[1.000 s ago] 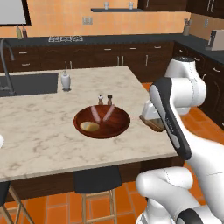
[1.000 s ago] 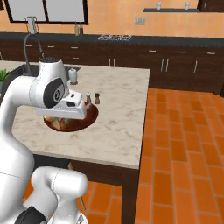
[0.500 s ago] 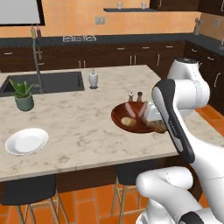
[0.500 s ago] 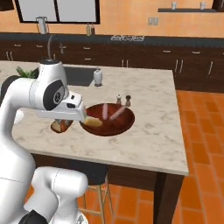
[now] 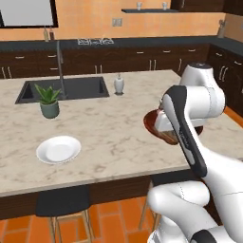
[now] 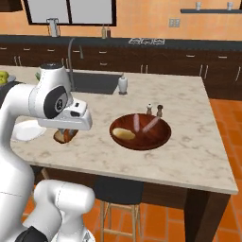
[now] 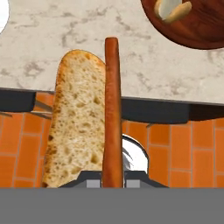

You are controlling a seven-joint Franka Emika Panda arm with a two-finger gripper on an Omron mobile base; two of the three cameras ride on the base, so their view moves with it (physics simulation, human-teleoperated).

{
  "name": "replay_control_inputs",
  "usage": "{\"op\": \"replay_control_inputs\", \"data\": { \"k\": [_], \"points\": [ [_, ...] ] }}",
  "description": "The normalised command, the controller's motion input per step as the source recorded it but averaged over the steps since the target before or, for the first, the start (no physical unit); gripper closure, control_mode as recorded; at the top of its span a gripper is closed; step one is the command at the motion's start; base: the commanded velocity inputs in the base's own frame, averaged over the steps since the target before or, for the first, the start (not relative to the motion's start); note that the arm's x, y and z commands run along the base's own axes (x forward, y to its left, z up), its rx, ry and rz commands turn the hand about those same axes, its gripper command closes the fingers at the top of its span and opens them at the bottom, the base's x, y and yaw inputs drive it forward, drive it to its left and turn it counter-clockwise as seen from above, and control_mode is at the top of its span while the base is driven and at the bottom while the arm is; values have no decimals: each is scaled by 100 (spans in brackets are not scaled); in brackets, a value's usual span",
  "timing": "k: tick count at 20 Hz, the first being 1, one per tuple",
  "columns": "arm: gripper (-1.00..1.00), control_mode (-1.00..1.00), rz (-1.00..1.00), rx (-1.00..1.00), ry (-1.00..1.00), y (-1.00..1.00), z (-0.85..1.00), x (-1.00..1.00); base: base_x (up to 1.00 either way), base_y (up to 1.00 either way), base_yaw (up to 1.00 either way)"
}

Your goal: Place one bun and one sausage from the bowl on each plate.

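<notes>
Brown and shiny, the bowl [image 6: 141,131] sits on the marble counter [image 6: 198,142]. Inside it lie one pale bun [image 6: 124,134] at the 9 o'clock side and two pink sausages [image 6: 152,124] near the middle. Just past the bowl, at its 12 o'clock, stand two little shakers [image 6: 154,110].

In the hand view a long piece of bread [image 7: 78,127] and its thin brown crust fill the middle, side by side and touching. Both reach down to the gripper [image 7: 113,180] at 6 o'clock. The gripper looks like it is clamped on the bread. The bowl's edge [image 7: 192,26] shows at 1 o'clock in that view.

In the right base view the bread [image 6: 65,135] hangs under the white arm [image 6: 56,101], at 9 o'clock from the bowl, close to the counter's front edge.

The white plate [image 5: 59,149] rests on the counter at 8 o'clock in the left base view. A potted plant [image 5: 47,100] stands at its 12 o'clock, beside the sink [image 5: 64,88]. A small white bottle [image 5: 118,85] stands just right of the sink.
</notes>
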Motion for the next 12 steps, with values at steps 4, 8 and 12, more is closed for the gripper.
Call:
{"op": "replay_control_inputs", "data": {
  "k": [4,8,12],
  "points": [
    [100,100,0,0,0,0,0,0,17,44,0],
    [100,100,0,0,0,0,0,0,37,42,-1],
    [100,100,0,0,0,0,0,0,42,37,-1]
  ]
}}
